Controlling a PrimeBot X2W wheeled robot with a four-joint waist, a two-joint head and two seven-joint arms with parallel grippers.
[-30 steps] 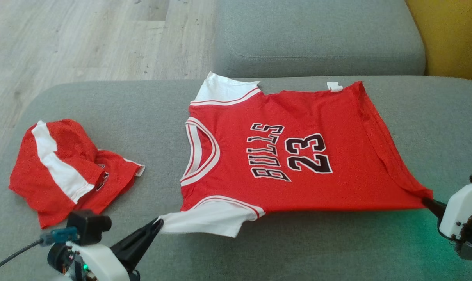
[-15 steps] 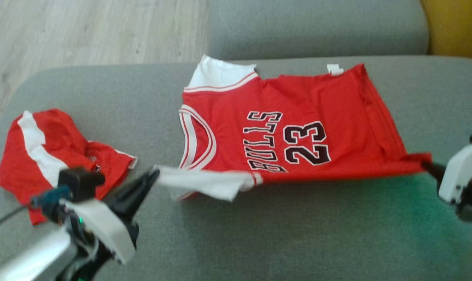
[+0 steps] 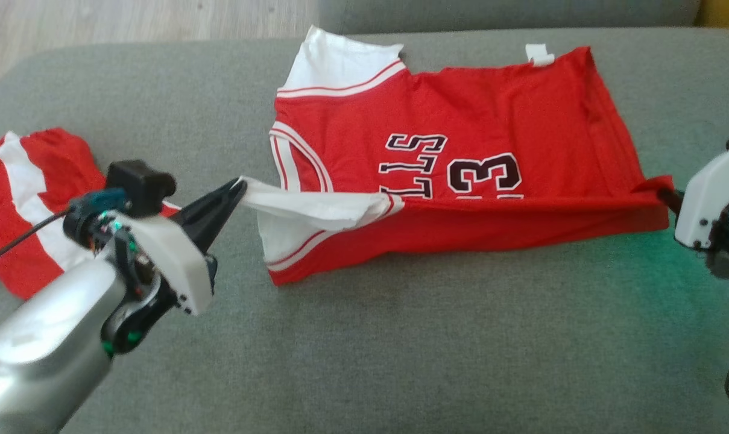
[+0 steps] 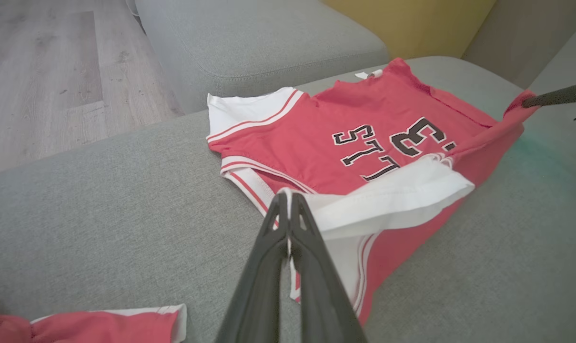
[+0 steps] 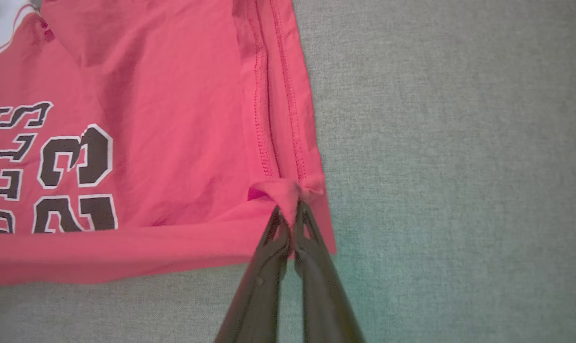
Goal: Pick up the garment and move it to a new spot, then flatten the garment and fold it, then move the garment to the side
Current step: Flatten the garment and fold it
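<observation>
garment (image 3: 473, 108) lies on the cushion (image 3: 400, 337), long axis left to right, its near edge held up between the left gripper (image 3: 242, 184), jaws pinched on the white sleeve (image 3: 316, 208), and the right gripper (image 3: 663, 194), pinched on the hem corner (image 3: 652, 184), for a fold toward the far edge.

Left arm (image 3: 44, 340) angles forward, jaws pinched tight, a sleeve of the garment (image 3: 460, 108) caught between their tips; right arm (image 3: 711, 196) points inward opposite, jaws likewise clamped on a hem corner.
</observation>
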